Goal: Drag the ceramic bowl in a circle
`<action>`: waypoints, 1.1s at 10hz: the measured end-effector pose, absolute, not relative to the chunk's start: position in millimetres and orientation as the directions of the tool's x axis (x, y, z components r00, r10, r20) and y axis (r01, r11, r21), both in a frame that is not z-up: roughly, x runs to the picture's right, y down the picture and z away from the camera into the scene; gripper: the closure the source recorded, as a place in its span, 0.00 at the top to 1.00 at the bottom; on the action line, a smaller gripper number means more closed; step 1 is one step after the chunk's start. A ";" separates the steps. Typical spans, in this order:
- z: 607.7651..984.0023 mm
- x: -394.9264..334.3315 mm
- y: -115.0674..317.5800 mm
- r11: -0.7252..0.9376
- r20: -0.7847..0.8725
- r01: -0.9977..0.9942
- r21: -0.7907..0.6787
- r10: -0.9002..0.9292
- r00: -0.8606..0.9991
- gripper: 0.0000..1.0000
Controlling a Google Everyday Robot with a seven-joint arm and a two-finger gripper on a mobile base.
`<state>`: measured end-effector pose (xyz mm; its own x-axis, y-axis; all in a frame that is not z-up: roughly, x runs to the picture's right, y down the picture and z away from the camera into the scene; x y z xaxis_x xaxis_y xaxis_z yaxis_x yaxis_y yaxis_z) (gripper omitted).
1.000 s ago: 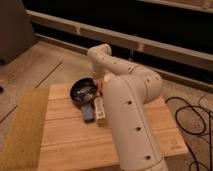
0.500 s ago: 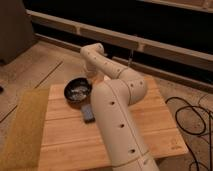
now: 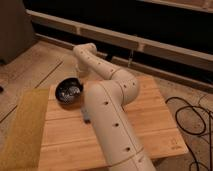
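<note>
The ceramic bowl is small, round and black, with a glossy speckled inside. It sits on the wooden table near its far left part. My white arm rises from the bottom of the view, bends at the elbow and reaches left over the table. The gripper points down at the bowl's far right rim. I cannot tell whether it touches the rim.
A small rectangular item lies just in front of the bowl, partly hidden by my arm. A yellow-green mat covers the table's left edge. Black cables lie on the floor to the right. A dark wall with rails runs behind.
The bowl has slid to the left across the table, and the arm's end has swung left with it.
</note>
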<state>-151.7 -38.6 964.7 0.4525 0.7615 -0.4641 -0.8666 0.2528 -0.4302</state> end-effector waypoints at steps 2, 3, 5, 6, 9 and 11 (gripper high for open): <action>954.6 -134.0 -27.2 0.235 -0.488 -0.886 -0.400 0.764 0.423 0.14; 949.6 -124.9 -21.5 0.226 -0.500 -0.895 -0.384 0.764 0.408 0.14; 941.8 -105.3 -13.1 0.222 -0.521 -0.910 -0.350 0.762 0.386 0.14; 940.6 -93.9 -14.4 0.223 -0.526 -0.918 -0.329 0.763 0.374 0.14; 947.4 -54.2 -27.4 0.215 -0.545 -0.939 -0.269 0.770 0.332 0.14; 960.0 -33.7 -32.4 0.212 -0.560 -0.945 -0.250 0.764 0.320 0.14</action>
